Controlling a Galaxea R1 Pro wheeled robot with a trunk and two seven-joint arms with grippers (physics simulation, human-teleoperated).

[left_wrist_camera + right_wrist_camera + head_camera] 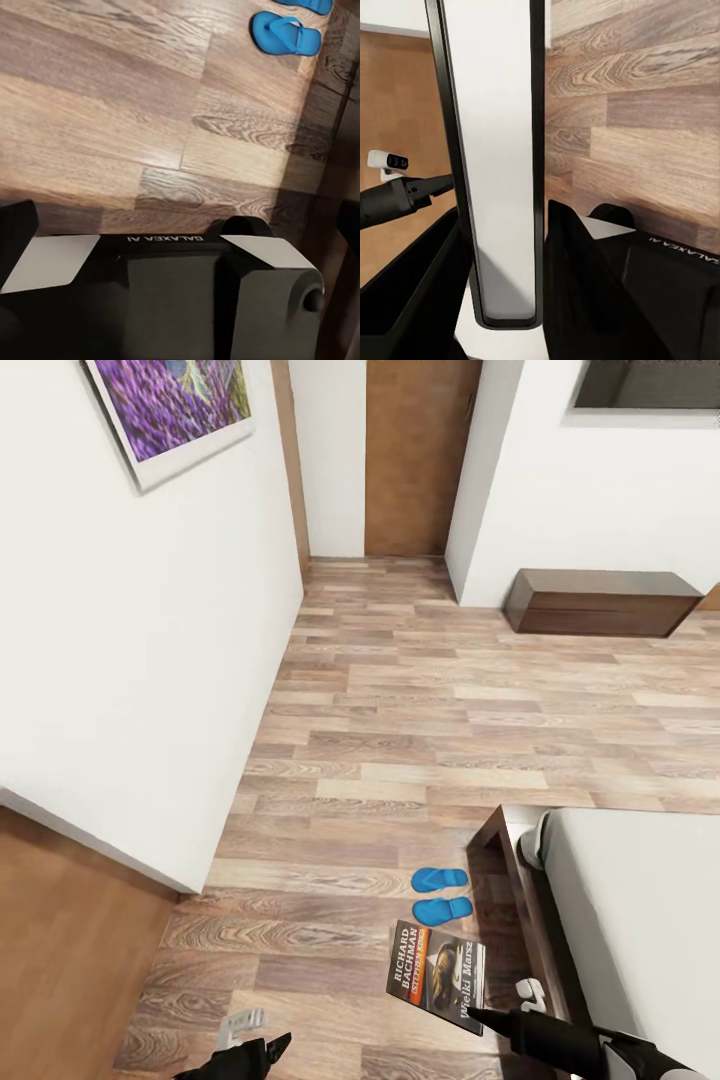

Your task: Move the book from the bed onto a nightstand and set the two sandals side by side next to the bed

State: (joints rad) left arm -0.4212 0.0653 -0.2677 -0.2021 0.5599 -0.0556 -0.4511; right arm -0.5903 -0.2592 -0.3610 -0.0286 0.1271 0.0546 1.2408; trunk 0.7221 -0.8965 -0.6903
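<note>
I am holding the thin dark paperback book [437, 975], white "RICHARD BACHMAN" lettering and orange stripe on its cover, in the right gripper [470, 1012]. In the right wrist view the book [499, 150] is standing edge-on between the two black fingers [585, 285], so the jaws are closed down to the book's thickness and pinching it near one end. The book is hanging over the brown wood-plank floor [400, 740], just beside the dark brown wooden frame of the bed [525, 900] with its light grey mattress [640, 920].

The two bright blue flat sandals [440, 895] are lying side by side on the floor next to the bed's corner, just beyond the book; that half of the task is looking settled to me.

The left gripper [262, 1050] is sitting low over the floor; its fingers are spread wide apart, so it is open.

I am not seeing a nightstand from here, so I am judging the job as carrying. I should be keeping the pinch firm, the book level and close to the body, since a thin paperback held by one end may droop or slip.

For room, there is open floor ahead; the white wall corner [190, 885] is closing in on the left, the bed frame edge on the right, and a long dark brown dresser [600, 605] is standing against the far wall.
</note>
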